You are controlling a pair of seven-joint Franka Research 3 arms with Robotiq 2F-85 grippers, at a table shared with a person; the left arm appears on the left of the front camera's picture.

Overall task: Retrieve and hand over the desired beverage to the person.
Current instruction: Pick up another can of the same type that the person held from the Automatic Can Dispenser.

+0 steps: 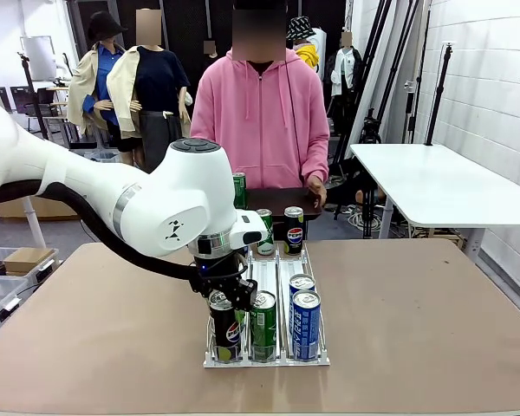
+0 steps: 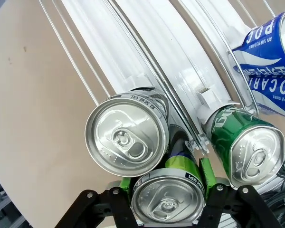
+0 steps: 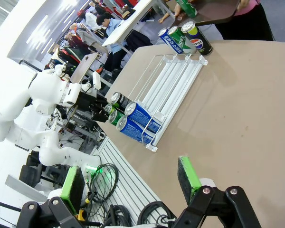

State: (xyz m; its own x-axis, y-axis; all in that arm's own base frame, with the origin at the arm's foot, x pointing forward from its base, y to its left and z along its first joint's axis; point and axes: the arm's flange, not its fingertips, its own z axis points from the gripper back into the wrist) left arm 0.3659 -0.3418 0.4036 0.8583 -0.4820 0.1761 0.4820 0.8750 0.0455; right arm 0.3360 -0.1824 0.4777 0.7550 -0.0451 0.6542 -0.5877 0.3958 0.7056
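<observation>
Since the person (image 1: 260, 113) stood at the far side, we had the left pincer (image 2: 164, 174) clamped on a can (image 2: 167, 205) in the rack's (image 1: 269, 357) near-left lane, prob. to lift it out for handover; right pincer (image 3: 130, 176) hung w/ pads apart, holding nothing.

Blue can (image 2: 275, 97) "POCARI", black can (image 1: 294, 230) "pepsi"

A black can (image 1: 227, 334) with a Pepsi logo and a silver top is seen upright at the near end of the left lane of the rack (image 1: 269, 361), close to the near edge of the tabletop (image 1: 416, 329). It is clasped between the green pads (image 2: 206, 173) of the left pincer (image 2: 166, 180). The person (image 1: 260, 121), dressed in a bright pink zip-front hooded sweatshirt, is stood at the far edge.
</observation>
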